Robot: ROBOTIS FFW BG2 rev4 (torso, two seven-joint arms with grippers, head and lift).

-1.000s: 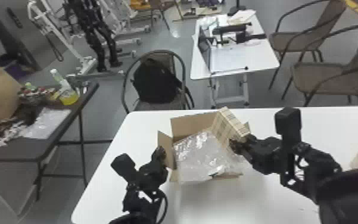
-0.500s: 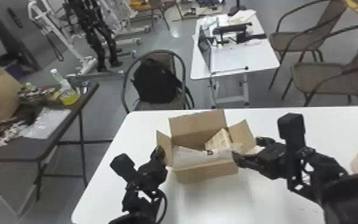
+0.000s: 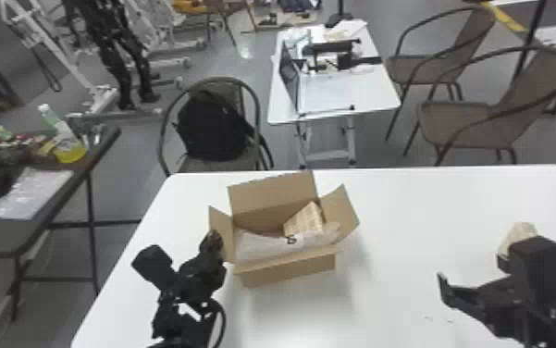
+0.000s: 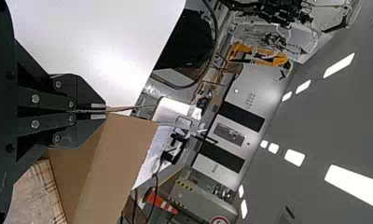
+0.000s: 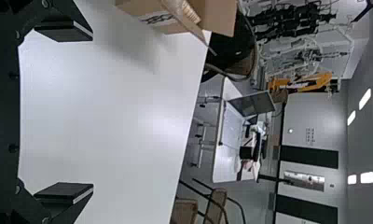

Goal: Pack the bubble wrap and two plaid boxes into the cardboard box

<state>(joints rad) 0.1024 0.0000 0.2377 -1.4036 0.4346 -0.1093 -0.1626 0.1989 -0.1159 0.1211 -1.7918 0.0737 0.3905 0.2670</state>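
Brown cardboard box (image 3: 290, 274), flaps open, on the white surface (image 3: 410, 208), containing bubble wrap (image 3: 262, 249) and one plaid box (image 3: 306, 220). The left gripper (image 3: 215, 241) has its fingers clamped on the left flap. Well to the right, the second plaid box (image 3: 518, 233) sits partly behind the right gripper (image 3: 471, 272), fingers apart. A chair beyond bears a black backpack (image 3: 214, 127).

In the head view, one cardboard box (image 3: 290, 272) at six o'clock holds one bubble wrap (image 3: 260, 247) and one plaid box (image 3: 305, 220), with one more plaid box (image 3: 518, 230) at its three o'clock and two armchairs (image 3: 471, 125) at two.
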